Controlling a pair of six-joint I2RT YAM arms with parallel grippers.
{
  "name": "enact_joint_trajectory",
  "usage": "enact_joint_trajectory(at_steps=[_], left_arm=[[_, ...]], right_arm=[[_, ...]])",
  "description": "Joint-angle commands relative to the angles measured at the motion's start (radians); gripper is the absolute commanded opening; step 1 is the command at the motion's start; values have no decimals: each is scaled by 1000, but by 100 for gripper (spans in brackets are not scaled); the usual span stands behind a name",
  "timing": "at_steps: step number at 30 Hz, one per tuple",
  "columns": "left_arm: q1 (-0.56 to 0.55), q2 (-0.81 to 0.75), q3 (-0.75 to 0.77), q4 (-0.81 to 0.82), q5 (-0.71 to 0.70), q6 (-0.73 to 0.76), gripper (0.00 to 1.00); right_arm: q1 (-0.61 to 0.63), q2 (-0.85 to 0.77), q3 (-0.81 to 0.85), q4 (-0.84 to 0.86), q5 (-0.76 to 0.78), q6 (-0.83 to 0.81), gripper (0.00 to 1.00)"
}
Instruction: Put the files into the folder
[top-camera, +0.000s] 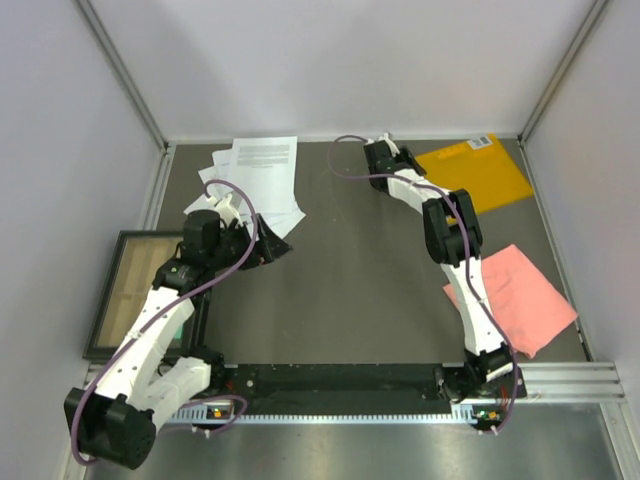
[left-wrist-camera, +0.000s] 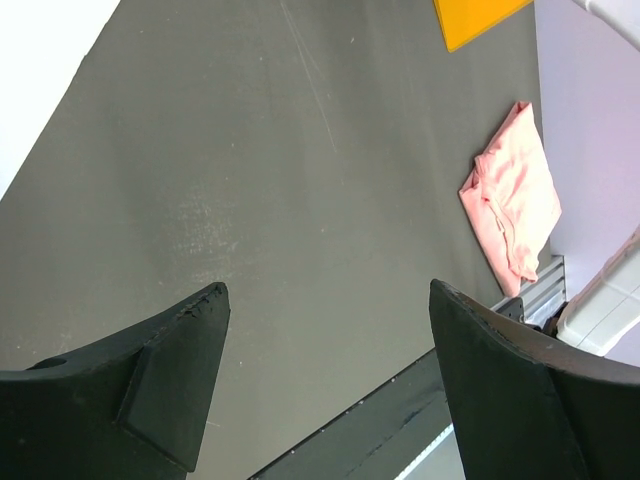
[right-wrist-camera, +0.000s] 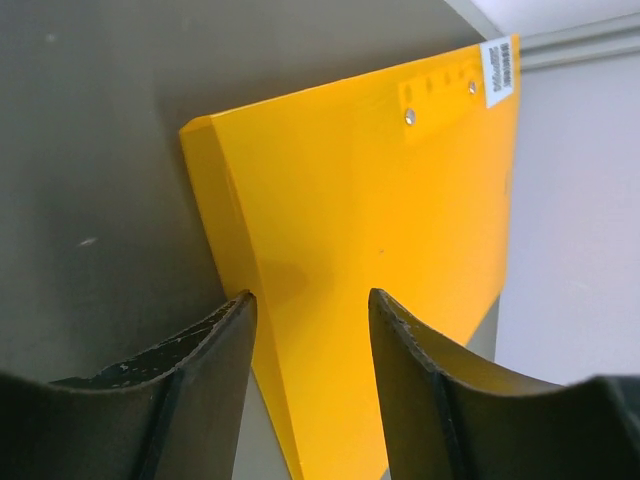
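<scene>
Straddling the folder's (right-wrist-camera: 400, 200) edge, the right fingers (right-wrist-camera: 215, 360) stand half spread, one at the rim, one over the cover. Wide apart, the left fingers (left-wrist-camera: 170, 370) hang over the table (left-wrist-camera: 300, 200); the files (top-camera: 262, 170) lie well left of the folder.

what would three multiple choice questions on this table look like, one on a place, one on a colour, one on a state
1. Where does the folder lie?
A) far right of the table
B) near left
C) beneath the sheets

2. What colour is the cloth?
A) blue
B) pink
C) green

3. How is the left hand?
A) shut on a sheet
B) shut on a cup
C) open and empty

Answers:
1 A, the top view shows it at the far right corner.
2 B, it is plainly pink in both views.
3 C, it gapes wide over bare table.
</scene>
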Motion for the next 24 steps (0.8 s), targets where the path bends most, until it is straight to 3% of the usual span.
enact_joint_trajectory(at_steps=[1, 7, 10, 11, 14, 17, 20, 24], left_arm=[[-2, 2, 10, 44, 20, 7, 85], [-2, 7, 18, 39, 19, 10, 85], [-2, 5, 18, 38, 22, 8, 86], [-2, 4, 18, 39, 25, 11, 86], [-2, -1, 23, 35, 12, 15, 86], [-2, -2, 32, 13, -10, 31, 86], [-2, 4, 36, 5, -29, 47, 87], [-2, 33, 24, 45, -20, 36, 89]], right_arm=[[-21, 34, 53, 47, 40, -26, 51], [-34, 73, 44, 173, 103, -111, 49], [-37, 97, 32, 254, 118, -167, 39], [-37, 101, 35, 270, 124, -196, 26], [-31, 86, 55, 275, 132, -212, 3], [-15, 2, 15, 267, 134, -197, 0], [0, -96, 12, 140, 117, -134, 0], [8, -184, 112, -245, 31, 53, 0]])
